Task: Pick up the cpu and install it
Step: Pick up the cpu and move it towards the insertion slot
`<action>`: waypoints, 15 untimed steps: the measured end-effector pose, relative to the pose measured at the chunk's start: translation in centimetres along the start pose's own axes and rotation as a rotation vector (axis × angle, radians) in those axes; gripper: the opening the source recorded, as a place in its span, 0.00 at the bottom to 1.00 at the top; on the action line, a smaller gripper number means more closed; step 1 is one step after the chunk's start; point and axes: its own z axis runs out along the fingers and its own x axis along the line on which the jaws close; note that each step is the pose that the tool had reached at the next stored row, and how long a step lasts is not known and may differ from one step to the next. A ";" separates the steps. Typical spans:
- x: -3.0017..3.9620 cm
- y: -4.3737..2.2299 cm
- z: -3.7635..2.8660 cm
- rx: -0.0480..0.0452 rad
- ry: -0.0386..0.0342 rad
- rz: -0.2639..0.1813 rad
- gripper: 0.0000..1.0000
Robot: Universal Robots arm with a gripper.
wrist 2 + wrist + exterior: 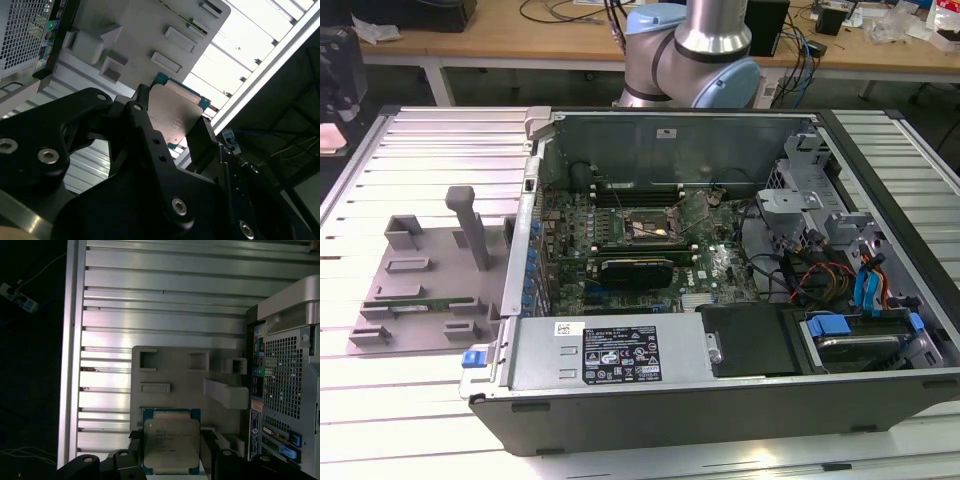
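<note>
The cpu [171, 442], a flat square chip with a silvery lid and a green rim, sits between the two black fingers of my gripper [171, 452], which is shut on its opposite edges. In the second wrist view the cpu [172, 112] shows lid-up in the gripper [172, 127], well above the grey fixture plate [150, 30]. The open socket [648, 228] lies on the motherboard inside the computer case [720, 400] in the exterior view.
The grey fixture plate [430, 270] with raised blocks lies on the slatted aluminium table [380, 400], at the exterior view's left of the case. The case's rear panel [285, 385] stands beside the plate. A black card [638, 268], cables and drive bays crowd the case.
</note>
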 end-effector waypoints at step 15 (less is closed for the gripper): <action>-3.01 -0.16 2.67 0.0003 0.0002 0.000 0.55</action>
